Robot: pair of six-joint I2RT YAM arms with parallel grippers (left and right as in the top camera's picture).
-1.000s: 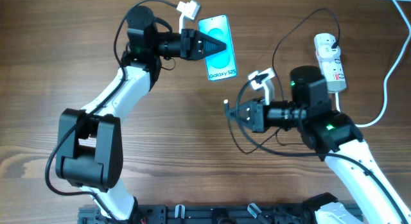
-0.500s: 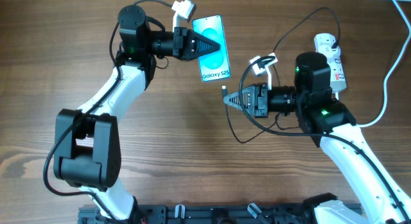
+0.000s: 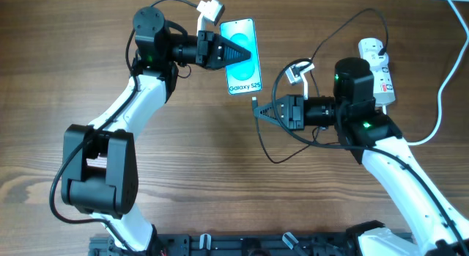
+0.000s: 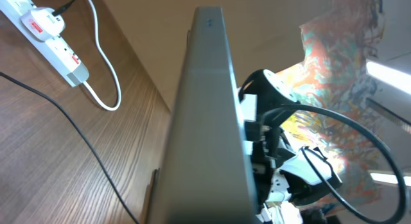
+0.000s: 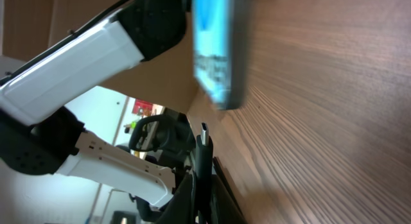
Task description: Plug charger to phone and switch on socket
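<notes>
My left gripper (image 3: 236,52) is shut on the phone (image 3: 245,72), a teal-screened smartphone with a white text band at its lower end, held off the table at the back centre. In the left wrist view its grey edge (image 4: 205,121) fills the middle. My right gripper (image 3: 262,113) is shut on the charger's black connector (image 3: 255,102), whose tip sits just below and right of the phone's lower end. The right wrist view shows the tip (image 5: 203,133) below the phone (image 5: 215,51). The charger cable (image 3: 322,43) loops back to its plug in the white socket (image 3: 377,69) at the right.
The socket's thick white cord (image 3: 440,102) curves off the right edge. Slack black cable (image 3: 282,157) hangs in loops under my right arm. The socket also shows in the left wrist view (image 4: 48,34). A black rail (image 3: 256,245) runs along the front edge.
My right gripper has moved toward the back with the connector, closing on the phone's lower end. My left gripper has shifted the phone slightly left.
</notes>
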